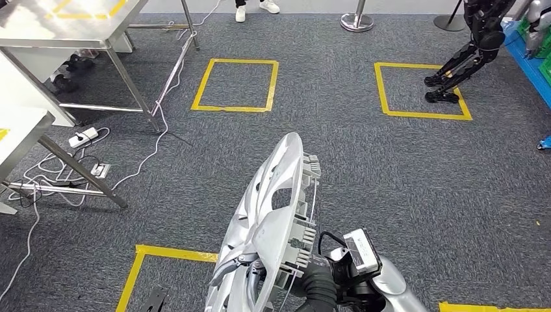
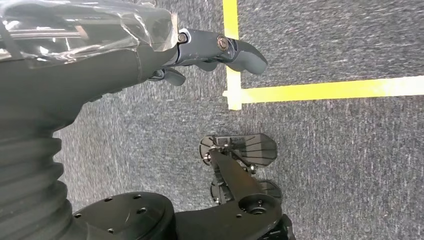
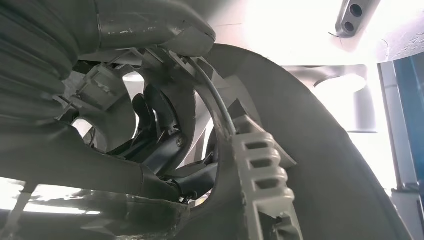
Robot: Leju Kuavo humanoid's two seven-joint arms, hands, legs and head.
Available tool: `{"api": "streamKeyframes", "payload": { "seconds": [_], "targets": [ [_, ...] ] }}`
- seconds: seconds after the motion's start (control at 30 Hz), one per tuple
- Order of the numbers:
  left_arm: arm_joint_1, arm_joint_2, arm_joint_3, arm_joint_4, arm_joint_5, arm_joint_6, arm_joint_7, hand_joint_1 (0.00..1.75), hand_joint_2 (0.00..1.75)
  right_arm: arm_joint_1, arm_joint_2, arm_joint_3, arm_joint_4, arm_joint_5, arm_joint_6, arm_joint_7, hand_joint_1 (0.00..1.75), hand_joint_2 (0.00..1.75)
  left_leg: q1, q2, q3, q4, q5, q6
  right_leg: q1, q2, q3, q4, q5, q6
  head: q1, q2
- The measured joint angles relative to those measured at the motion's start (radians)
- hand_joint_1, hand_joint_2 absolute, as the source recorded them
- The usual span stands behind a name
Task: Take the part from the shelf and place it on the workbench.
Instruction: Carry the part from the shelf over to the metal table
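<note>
— How is the right hand (image 1: 256,276) being seen?
— It is being shown closed on the part (image 1: 269,221), a silver wheel cover, with fingers (image 3: 150,112) being threaded through an opening in it. The part is being held on edge at the near middle of the scene, tilted slightly to the right, above the grey carpet floor (image 1: 364,169).

— And the left hand (image 2: 220,50)?
— It is being held over the carpet with nothing in it, its fingers being kept loosely apart beside a yellow tape line (image 2: 320,90).

— Where is the bench being seen?
— A metal bench (image 1: 58,26) is being shown at the far left, well apart from the part, with white cables (image 1: 130,162) being trailed across the floor beneath it.

— Anything else?
— Yellow tape squares (image 1: 237,84) are being shown on the floor farther off, a second dark robot (image 1: 468,52) is being seen at the far right, and a person's white shoes (image 1: 255,8) are being cut off at the far edge.
</note>
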Motion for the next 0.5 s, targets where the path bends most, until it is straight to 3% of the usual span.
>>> {"api": "streamKeyframes", "payload": {
  "seconds": [0.03, 0.1, 0.17, 0.2, 0.27, 0.33, 0.4, 0.47, 0.5],
  "targets": [
    [0.000, 0.000, 0.000, 0.000, 0.000, 0.000, 0.000, 0.00, 1.75, 0.000, 0.001, 0.000, 0.000, 0.001, 0.000, 0.000, 1.75, 1.75, -0.004, 0.006, 0.023, -0.044, 0.027, 0.008, 0.004, -0.010, 0.002, 0.000, -0.002, -0.002, 0.000, 0.000],
    [-0.002, 0.003, 0.001, 0.000, -0.001, 0.000, 0.000, 0.00, 1.75, -0.001, 0.004, 0.000, 0.000, 0.002, 0.000, 0.000, 1.75, 1.75, -0.022, 0.050, 0.093, -0.175, 0.078, 0.033, 0.011, -0.028, 0.007, -0.002, -0.005, -0.005, 0.001, 0.000],
    [-0.006, 0.007, 0.002, -0.001, -0.003, 0.000, 0.000, 0.00, 1.75, -0.001, 0.005, 0.000, 0.000, 0.003, 0.000, 0.000, 1.75, 1.75, -0.040, 0.085, 0.129, -0.247, 0.093, 0.051, 0.012, -0.047, 0.010, -0.005, -0.006, -0.004, 0.001, 0.000],
    [-0.007, 0.009, 0.002, -0.001, -0.005, 0.000, 0.001, 0.00, 1.75, -0.001, 0.005, 0.000, 0.000, 0.004, 0.000, 0.000, 1.75, 1.75, -0.044, 0.083, 0.130, -0.253, 0.091, 0.057, 0.012, -0.058, 0.012, -0.008, -0.007, -0.002, 0.000, 0.000],
    [-0.005, 0.010, 0.004, -0.001, -0.007, 0.000, 0.002, 0.00, 1.75, -0.001, 0.007, 0.000, -0.002, 0.005, 0.000, 0.000, 1.75, 1.75, -0.044, 0.060, 0.143, -0.276, 0.102, 0.065, 0.012, -0.068, 0.019, -0.013, -0.008, 0.003, 0.000, 0.000],
    [-0.006, 0.008, 0.006, -0.002, -0.008, 0.000, 0.003, 0.00, 1.75, -0.002, 0.007, -0.002, -0.003, 0.006, 0.000, -0.001, 1.75, 1.75, -0.034, 0.036, 0.167, -0.309, 0.122, 0.071, 0.011, -0.029, 0.004, 0.024, -0.027, 0.005, 0.002, 0.000],
    [-0.010, 0.004, 0.006, -0.003, -0.009, -0.001, 0.003, 0.00, 1.75, 0.000, 0.004, -0.002, -0.003, 0.008, 0.001, -0.002, 1.75, 1.75, -0.027, 0.010, 0.175, -0.323, 0.132, 0.073, 0.005, 0.023, -0.056, 0.141, -0.071, 0.003, 0.004, 0.000],
    [-0.010, 0.000, 0.006, -0.003, -0.010, -0.001, 0.003, 0.00, 1.75, 0.006, -0.001, -0.003, -0.002, 0.009, 0.001, -0.001, 1.75, 1.75, -0.024, -0.018, 0.173, -0.322, 0.133, 0.070, -0.004, 0.036, -0.116, 0.246, -0.097, 0.012, 0.004, 0.000],
    [-0.008, -0.001, 0.006, -0.003, -0.010, -0.001, 0.003, 0.00, 1.75, 0.008, -0.003, -0.003, -0.002, 0.009, 0.001, -0.001, 1.75, 1.75, -0.021, -0.033, 0.173, -0.320, 0.132, 0.067, -0.010, 0.038, -0.124, 0.251, -0.089, 0.023, 0.004, 0.000]
  ]
}}
